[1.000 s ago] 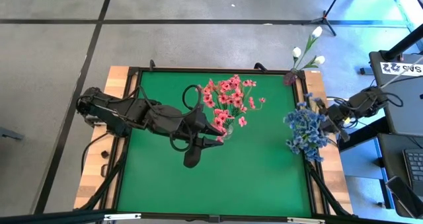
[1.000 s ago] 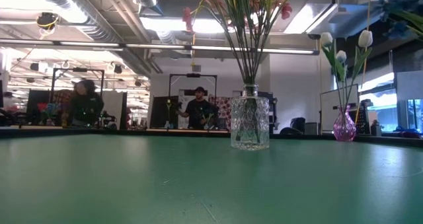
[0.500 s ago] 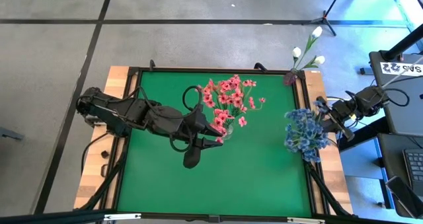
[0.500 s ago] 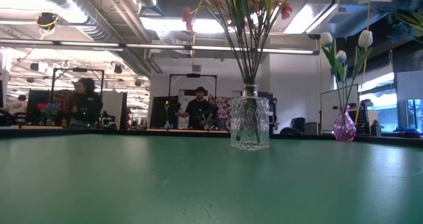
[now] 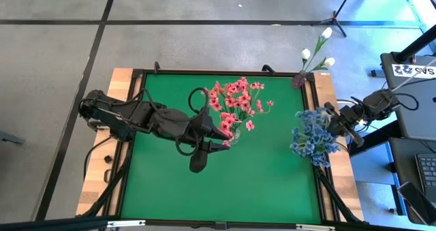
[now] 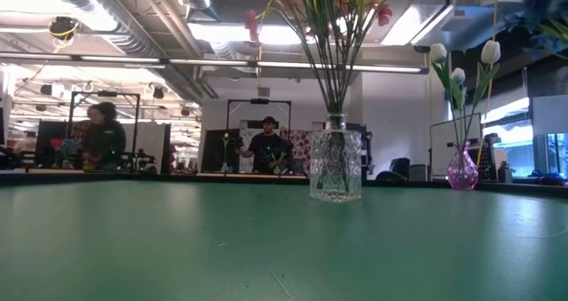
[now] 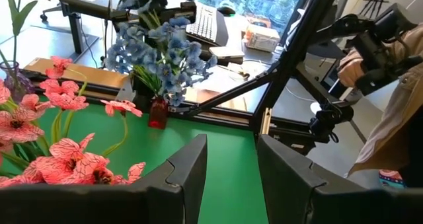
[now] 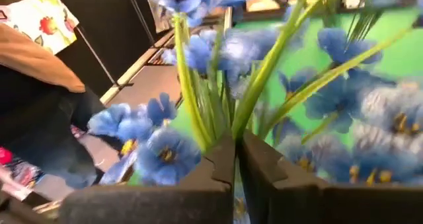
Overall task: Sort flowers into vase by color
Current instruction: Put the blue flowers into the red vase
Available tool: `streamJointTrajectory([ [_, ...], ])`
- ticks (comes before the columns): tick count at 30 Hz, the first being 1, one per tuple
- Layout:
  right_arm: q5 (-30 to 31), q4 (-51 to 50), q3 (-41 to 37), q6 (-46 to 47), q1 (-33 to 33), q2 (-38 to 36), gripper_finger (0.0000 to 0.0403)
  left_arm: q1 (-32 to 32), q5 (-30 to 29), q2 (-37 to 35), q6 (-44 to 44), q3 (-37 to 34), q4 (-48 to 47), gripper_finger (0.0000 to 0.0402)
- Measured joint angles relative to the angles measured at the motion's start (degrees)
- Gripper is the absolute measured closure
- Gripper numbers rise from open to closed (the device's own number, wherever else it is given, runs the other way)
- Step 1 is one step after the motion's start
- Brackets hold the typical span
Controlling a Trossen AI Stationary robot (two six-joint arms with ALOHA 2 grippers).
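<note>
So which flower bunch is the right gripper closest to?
The blue flowers at the table's right edge; the right gripper is right beside them, far from the pink and white.

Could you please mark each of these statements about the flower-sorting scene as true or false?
1. The pink flowers stand in a clear glass vase. True.
2. The right gripper is wide open. False: it is shut beside the blue flowers; whether a stem is pinched cannot be told.
3. The white buds stand in a small pink vase. True.
4. The left gripper holds a pink sprig. False: its fingers are apart and empty.
5. The blue flowers lie flat mid-table. False: they are upright at the right edge.
</note>
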Motion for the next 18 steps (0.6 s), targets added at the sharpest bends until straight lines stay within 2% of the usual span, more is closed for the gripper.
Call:
streamJointTrajectory([
  [9,-0.3,-15.8,6.1,6.7,0.0,0.0,0.0392,0.0,-0.3,0.0,0.0,0.0,0.0,0.0271],
  [15,-0.7,-22.6,4.9,6.7,0.0,0.0,0.0389,0.0,-0.7,0.0,0.0,0.0,0.0,0.0271],
  [18,-0.1,-24.4,4.2,6.6,0.0,0.0,0.0369,0.0,-0.7,0.0,0.0,0.0,0.0,0.0271],
])
